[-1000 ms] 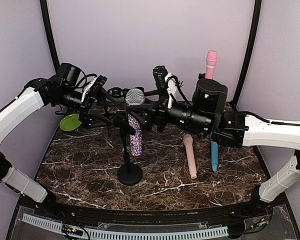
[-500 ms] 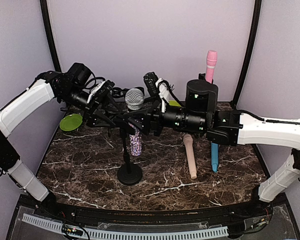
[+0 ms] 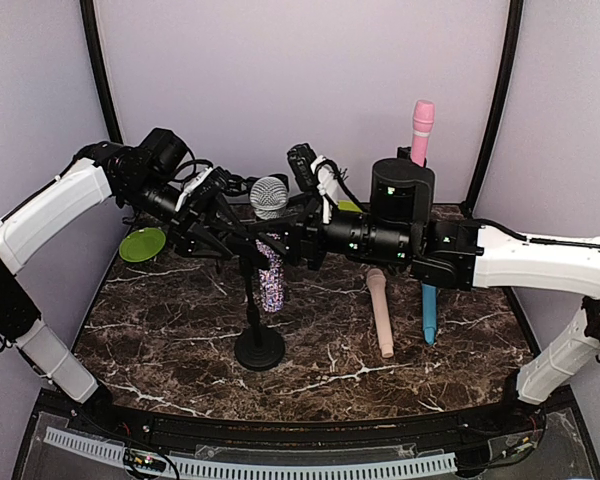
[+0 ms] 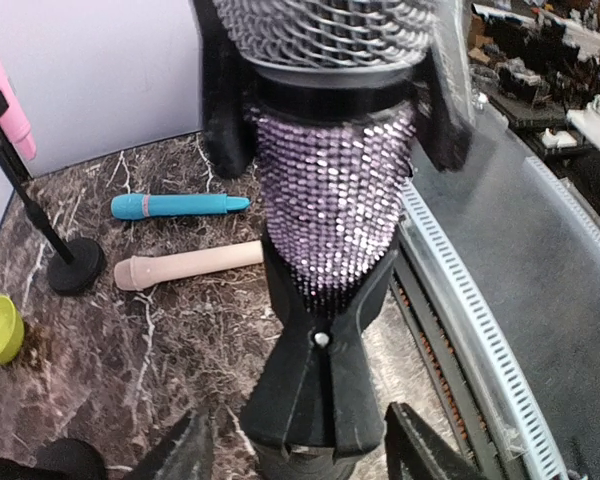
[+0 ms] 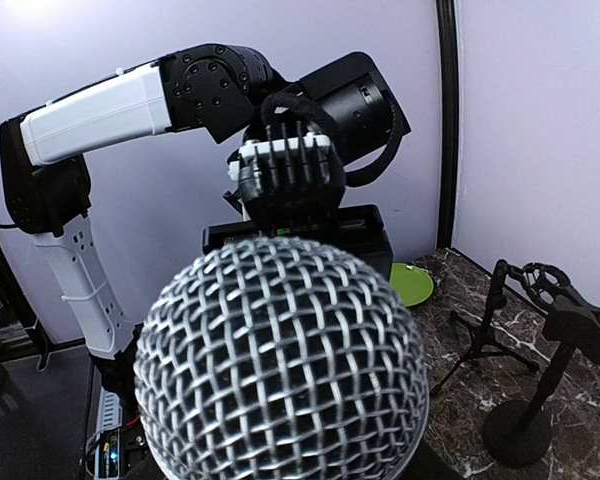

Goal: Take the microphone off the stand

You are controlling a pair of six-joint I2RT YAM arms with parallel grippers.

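The microphone has a silver mesh head (image 3: 269, 194) and a purple glitter body (image 3: 271, 282) (image 4: 330, 190). It sits upright in the black clip (image 4: 323, 375) of the stand (image 3: 259, 350). My left gripper (image 3: 237, 238) (image 4: 302, 445) comes in from the left, open, one finger on each side of the clip's lower part with small gaps showing. My right gripper (image 3: 282, 236) reaches in from the right, and its black fingers (image 4: 224, 100) are closing around the glitter body just under the head. The mesh head (image 5: 280, 370) fills the right wrist view and hides those fingers.
A beige microphone (image 3: 381, 312) and a teal one (image 3: 429, 312) lie on the marble table (image 3: 160, 330) to the right. A pink microphone (image 3: 422, 125) stands at the back right, with a green plate (image 3: 142, 244) at the left and another black stand (image 5: 540, 400) nearby.
My left arm swung in toward the stand and its jaws narrowed around the clip. My right gripper closed in on the microphone body.
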